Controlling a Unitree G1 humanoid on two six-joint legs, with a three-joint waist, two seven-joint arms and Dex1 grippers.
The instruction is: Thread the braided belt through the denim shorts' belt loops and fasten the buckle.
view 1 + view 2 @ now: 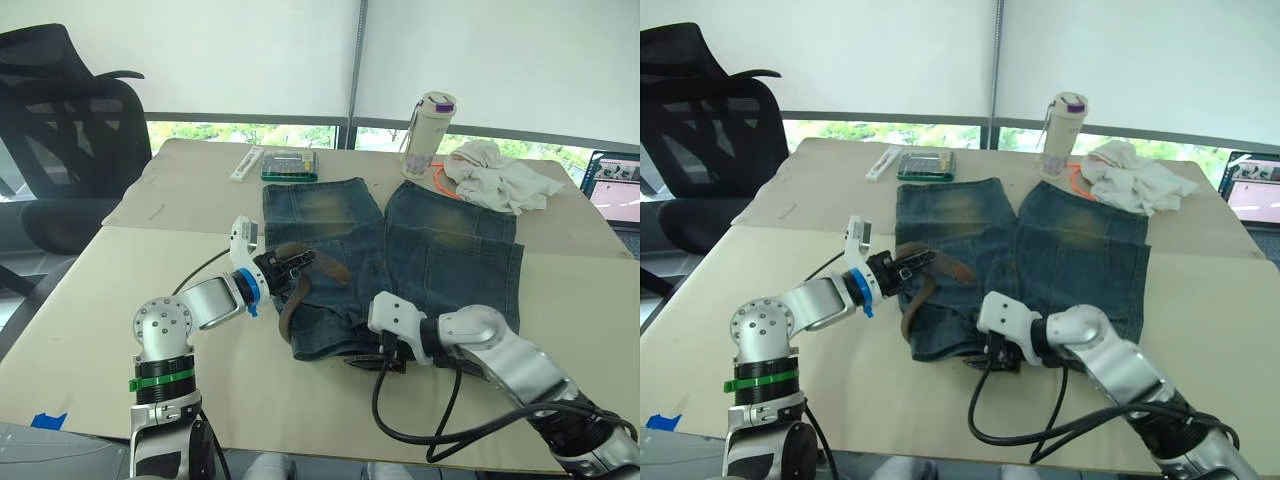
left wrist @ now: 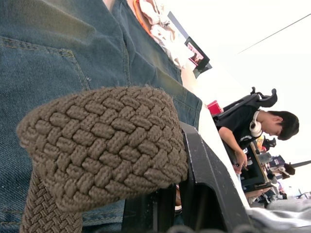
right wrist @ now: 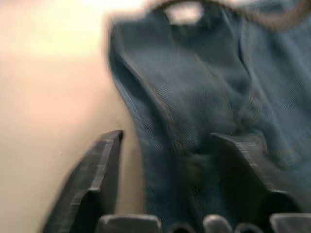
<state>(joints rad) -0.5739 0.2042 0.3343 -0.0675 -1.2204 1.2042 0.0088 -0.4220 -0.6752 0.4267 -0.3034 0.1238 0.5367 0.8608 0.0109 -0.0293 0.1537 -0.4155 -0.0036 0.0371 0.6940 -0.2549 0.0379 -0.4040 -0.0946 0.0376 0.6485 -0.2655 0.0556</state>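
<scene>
The left end effector (image 1: pixel 283 266) is closed on the braided belt (image 1: pixel 318 262) above the denim shorts (image 1: pixel 420 250) on the bench (image 1: pixel 120 290). The right end effector (image 3: pixel 165 160) is open at the waistband; it should hold this flat.

Beige table (image 1: pixel 120 300), black office chair (image 1: pixel 60 130), bright shaded windows (image 1: pixel 250 50).
</scene>
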